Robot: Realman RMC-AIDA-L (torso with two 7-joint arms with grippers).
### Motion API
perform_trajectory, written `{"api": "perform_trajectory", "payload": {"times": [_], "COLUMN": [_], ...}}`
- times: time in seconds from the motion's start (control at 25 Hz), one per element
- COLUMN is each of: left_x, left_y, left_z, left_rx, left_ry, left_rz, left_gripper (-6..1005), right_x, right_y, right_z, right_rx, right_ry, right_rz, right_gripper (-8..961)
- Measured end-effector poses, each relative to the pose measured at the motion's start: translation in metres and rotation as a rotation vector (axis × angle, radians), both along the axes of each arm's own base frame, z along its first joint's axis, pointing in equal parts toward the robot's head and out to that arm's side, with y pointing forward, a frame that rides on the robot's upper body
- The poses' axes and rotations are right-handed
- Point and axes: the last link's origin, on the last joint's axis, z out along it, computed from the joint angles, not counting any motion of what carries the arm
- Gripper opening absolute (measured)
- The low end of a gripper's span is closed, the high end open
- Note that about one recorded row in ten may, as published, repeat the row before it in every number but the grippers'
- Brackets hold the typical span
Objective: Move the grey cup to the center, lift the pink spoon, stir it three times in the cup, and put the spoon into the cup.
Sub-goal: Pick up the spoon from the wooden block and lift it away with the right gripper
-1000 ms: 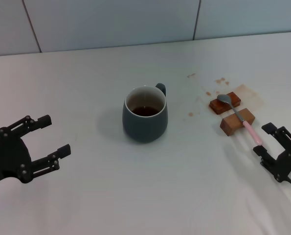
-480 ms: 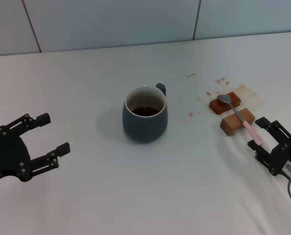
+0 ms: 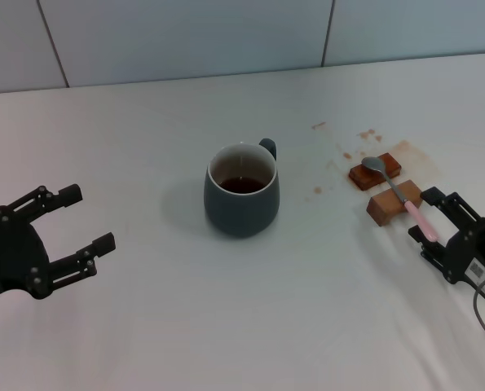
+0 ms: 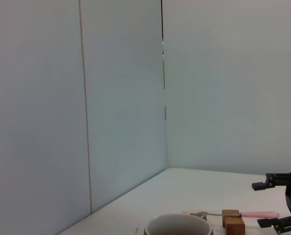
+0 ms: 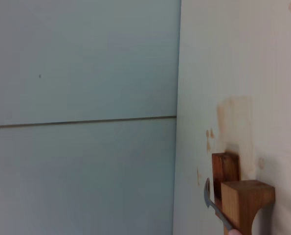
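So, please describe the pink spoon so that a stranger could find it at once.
Start from the grey cup in the middle of the white table and look toward the robot's right. The pink spoon lies across two brown blocks, beside the open right gripper. It is the only slim thing there, with a silver bowl and a pale pink handle.

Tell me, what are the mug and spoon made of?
The stout blue-grey mug looks like glazed ceramic: smooth, thick-walled, pale inside. The slim spoon seems to have a shiny metal bowl and a pale pink, probably plastic handle. It rests on brown, wood-like blocks.
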Motion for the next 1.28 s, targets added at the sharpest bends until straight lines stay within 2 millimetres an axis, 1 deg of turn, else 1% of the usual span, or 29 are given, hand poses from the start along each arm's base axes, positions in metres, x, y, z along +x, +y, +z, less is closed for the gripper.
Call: {"api": "perform_trajectory", "payload": {"times": [0.32,0.72,1.2,1.28], "left_x": [0.0017,0.003,0.0038,0.0039], "left_y": [0.0009,0.0019,0.0012,0.0006], "left_z": [0.0012,0.0013,0.0023,0.003], "left_rx": [0.008,0.007,0.01,0.014], "left_ry": [-0.009,-0.01,-0.02,-0.025], "left_rz": [-0.006,-0.011,-0.016,-0.017], "left_gripper": [810,811,810,810], "right_x": [-0.0033,-0.002,0.0,0.0003], "right_y": [0.0054,0.0049,0.0064,0.0064], "right_z": [-0.0006,0.0001,-0.0008,-0.0007], "right_rx": [-0.002,0.002,-0.003,-0.003], "right_ry": [-0.001,-0.002,-0.01,-0.011], "right_rz": [0.012,0.005,-0.01,-0.011], "right_gripper": [768,768,740,656]}}
